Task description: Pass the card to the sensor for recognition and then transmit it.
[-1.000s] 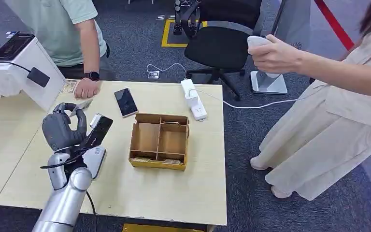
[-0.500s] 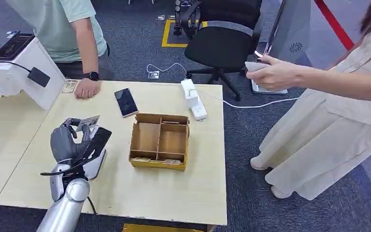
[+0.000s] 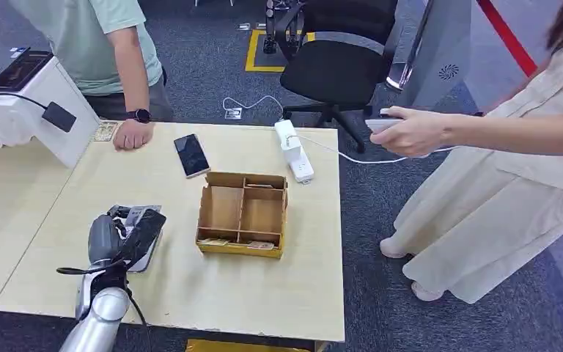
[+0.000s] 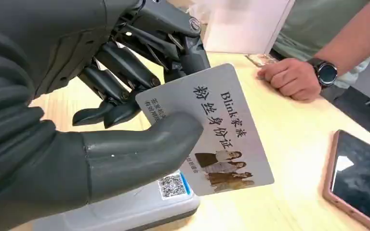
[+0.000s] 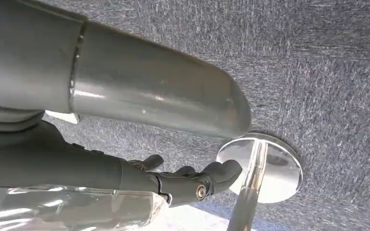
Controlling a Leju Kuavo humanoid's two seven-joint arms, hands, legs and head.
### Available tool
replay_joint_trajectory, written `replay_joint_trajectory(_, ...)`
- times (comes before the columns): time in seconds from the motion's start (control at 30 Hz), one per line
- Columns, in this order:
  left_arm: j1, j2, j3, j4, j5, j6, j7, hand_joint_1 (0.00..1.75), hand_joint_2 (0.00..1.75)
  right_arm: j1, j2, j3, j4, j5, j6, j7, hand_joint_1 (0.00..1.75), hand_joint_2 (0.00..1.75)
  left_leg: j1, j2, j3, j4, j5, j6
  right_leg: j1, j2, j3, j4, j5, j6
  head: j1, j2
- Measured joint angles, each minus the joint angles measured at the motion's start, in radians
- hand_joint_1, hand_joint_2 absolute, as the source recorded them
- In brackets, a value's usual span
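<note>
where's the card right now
The card is pinched in the left robot hand, held just above the white sensor at the table's front-left, left of the cardboard box.

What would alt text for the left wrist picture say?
A dark robotic left hand pinches a grey card printed with Chinese text and a small group photo, just above a white sensor on a wooden table. A person's fist and a phone lie nearby.

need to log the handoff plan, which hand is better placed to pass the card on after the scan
Left. The left hand already pinches the card over the sensor on the table. The right hand hangs over the carpet, holding nothing.
</note>
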Motion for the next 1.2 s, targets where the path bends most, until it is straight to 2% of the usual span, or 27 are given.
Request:
replay_joint_trajectory(0.17,0.009,0.009,0.006,0.018,-0.013,-0.031,0.047,1.75,1.75,0.001,0.000,-0.005,0.000,0.002,0.000,0.000,0.00,0.00,0.000,0.000,0.000,0.000,0.000,0.000,0.000,0.000,0.000,0.000,0.000,0.000,0.000,0.000)
replay_joint_trajectory(0.3,0.016,0.015,0.020,0.027,-0.050,-0.007,0.053,1.75,1.75,0.001,0.000,-0.011,-0.001,0.009,0.000,0.001,0.00,0.00,0.000,0.000,0.000,0.000,0.000,0.000,0.000,0.000,0.000,0.000,0.000,0.000,0.000,0.000)
replay_joint_trajectory(0.47,0.016,0.027,0.047,0.026,-0.114,0.015,0.089,1.75,1.75,0.001,0.000,-0.015,-0.001,0.010,0.001,0.001,0.00,0.00,0.000,0.000,0.000,0.000,0.000,0.000,0.000,0.000,0.000,0.000,0.000,0.000,0.000,0.000)
replay_joint_trajectory(0.9,0.022,0.039,0.088,0.026,-0.146,0.030,0.104,1.75,1.75,0.001,0.000,-0.021,-0.005,0.006,0.001,-0.005,0.00,0.00,0.000,0.000,0.000,0.000,0.000,0.000,0.000,0.000,0.000,0.000,0.000,0.000,0.000,0.000)
replay_joint_trajectory(0.97,0.022,0.043,0.091,0.026,-0.155,0.018,0.113,1.75,1.75,0.001,0.000,-0.023,-0.005,0.006,0.002,-0.006,0.00,0.00,0.000,0.000,0.000,0.000,0.000,0.000,0.000,0.000,0.000,0.000,0.000,0.000,0.000,0.000)
replay_joint_trajectory(1.2,0.018,0.050,0.091,0.028,-0.158,-0.118,0.157,1.75,1.75,0.000,0.000,-0.035,-0.009,0.011,0.002,-0.007,0.00,0.00,0.000,0.000,0.001,0.000,0.000,0.000,0.000,0.000,0.001,0.000,0.000,0.000,0.000,0.000)
